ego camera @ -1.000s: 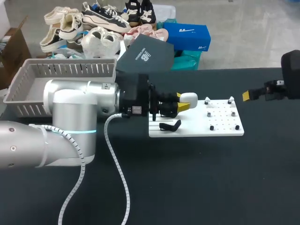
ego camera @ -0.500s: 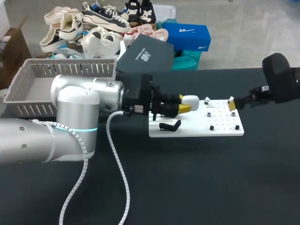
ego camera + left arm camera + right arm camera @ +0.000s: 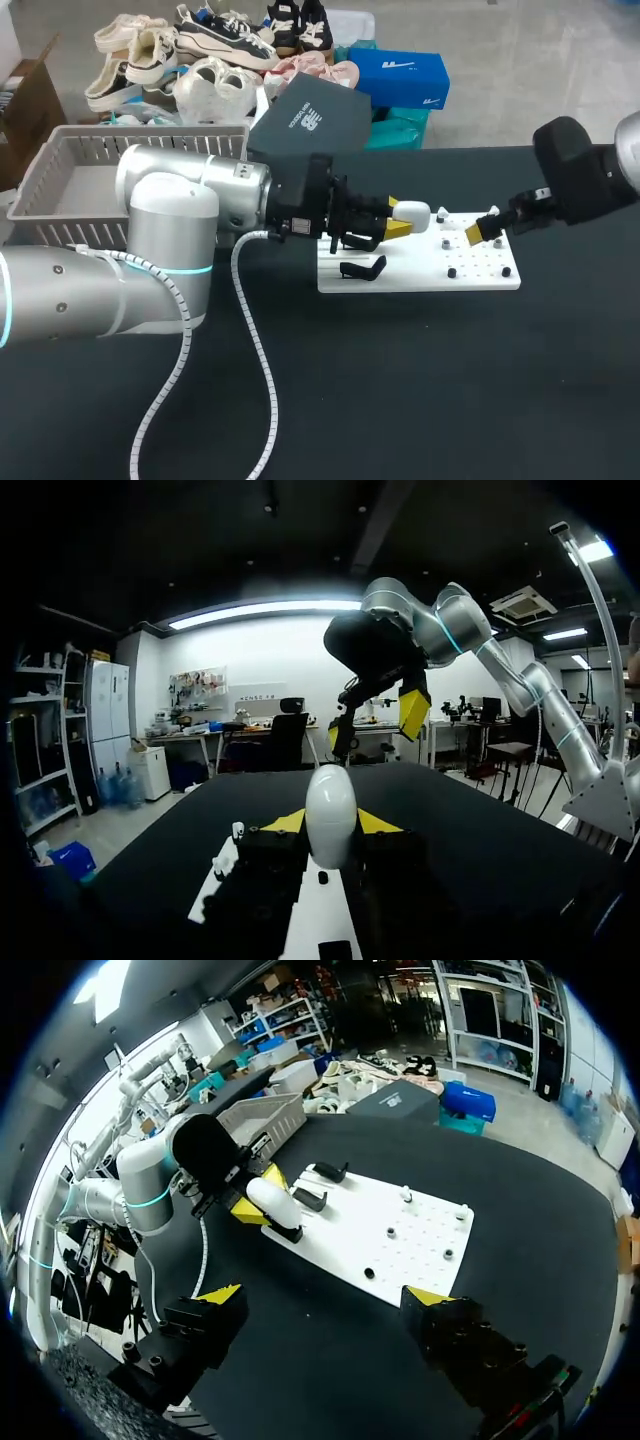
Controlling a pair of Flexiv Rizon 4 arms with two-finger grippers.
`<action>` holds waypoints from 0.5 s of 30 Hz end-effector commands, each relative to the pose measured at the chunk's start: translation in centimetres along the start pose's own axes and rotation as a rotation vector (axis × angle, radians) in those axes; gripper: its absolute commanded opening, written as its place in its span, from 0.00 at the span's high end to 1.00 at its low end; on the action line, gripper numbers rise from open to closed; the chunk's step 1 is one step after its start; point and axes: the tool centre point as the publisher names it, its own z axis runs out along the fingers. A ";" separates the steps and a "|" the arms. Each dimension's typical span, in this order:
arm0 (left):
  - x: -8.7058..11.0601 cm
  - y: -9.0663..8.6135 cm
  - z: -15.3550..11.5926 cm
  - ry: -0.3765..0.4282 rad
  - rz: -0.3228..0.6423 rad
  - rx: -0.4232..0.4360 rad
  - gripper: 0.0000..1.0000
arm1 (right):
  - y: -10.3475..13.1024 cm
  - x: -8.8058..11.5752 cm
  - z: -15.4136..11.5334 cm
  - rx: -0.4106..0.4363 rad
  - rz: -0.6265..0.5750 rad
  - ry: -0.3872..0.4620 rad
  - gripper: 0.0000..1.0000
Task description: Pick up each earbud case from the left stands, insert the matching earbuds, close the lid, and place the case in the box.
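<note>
A white earbud case (image 3: 413, 212) hangs just above the white board (image 3: 420, 278), lid closed, with my left gripper (image 3: 394, 218) shut on it. In the left wrist view the case (image 3: 331, 815) stands upright between the yellow fingertips (image 3: 378, 822). Two black stands (image 3: 362, 268) sit on the board's left end, under the held case. Small white earbuds (image 3: 443, 213) and dark ones (image 3: 452, 272) rest on the board's right half. My right gripper (image 3: 481, 227) hovers open over that right half; in its own view the right gripper (image 3: 323, 1296) spreads wide above the board (image 3: 400, 1250).
A grey slatted basket (image 3: 60, 180) stands at the table's far left, behind my left arm; it also shows in the right wrist view as the basket (image 3: 262, 1118). A white cable (image 3: 255, 370) trails from the left arm across the black tabletop.
My right arm has swung in from the right edge to above the board's right end. My left gripper has carried the case slightly rightward.
</note>
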 end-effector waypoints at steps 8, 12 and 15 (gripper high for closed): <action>0.1 0.2 0.1 -0.006 0.006 0.002 1.00 | 2.0 -1.0 1.6 0.009 0.017 0.054 0.00; 0.1 0.2 0.1 -0.006 0.006 0.002 1.00 | 2.6 -1.7 2.4 0.003 0.030 0.072 0.00; 0.1 0.2 0.1 -0.006 0.006 0.002 1.00 | 2.9 -2.1 3.1 0.004 0.027 0.089 0.00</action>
